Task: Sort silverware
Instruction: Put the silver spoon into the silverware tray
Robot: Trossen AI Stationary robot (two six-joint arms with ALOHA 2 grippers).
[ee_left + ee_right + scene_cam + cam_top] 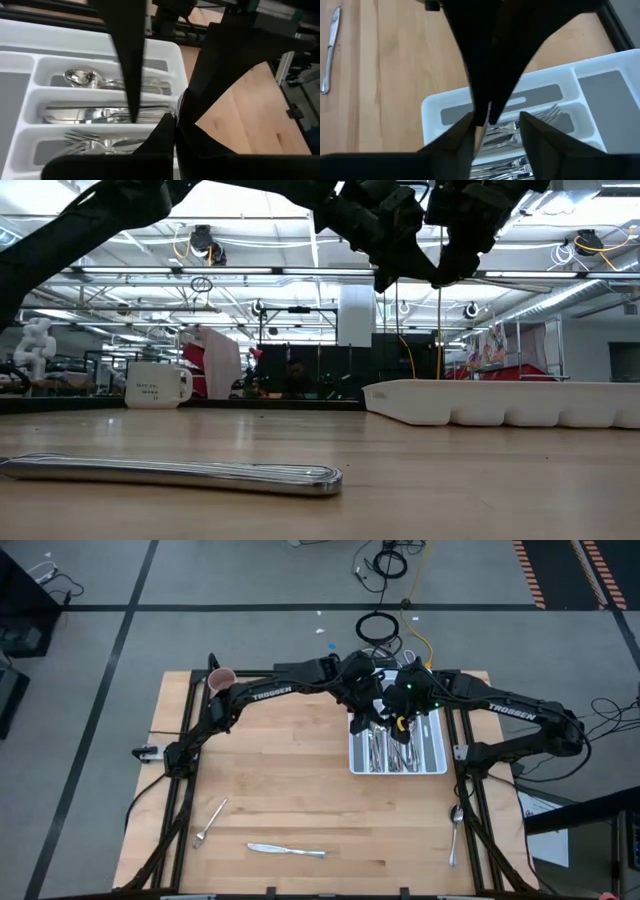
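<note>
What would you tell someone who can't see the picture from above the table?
Two dark arms meet over a white tray of silverware at the back of a wooden table. A fork, a knife and a spoon lie loose near the front, and a pink mug stands at the back left corner.

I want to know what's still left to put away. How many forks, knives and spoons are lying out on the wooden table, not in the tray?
Forks: 1, the fork
Knives: 1, the knife
Spoons: 1, the spoon
Total: 3
</note>
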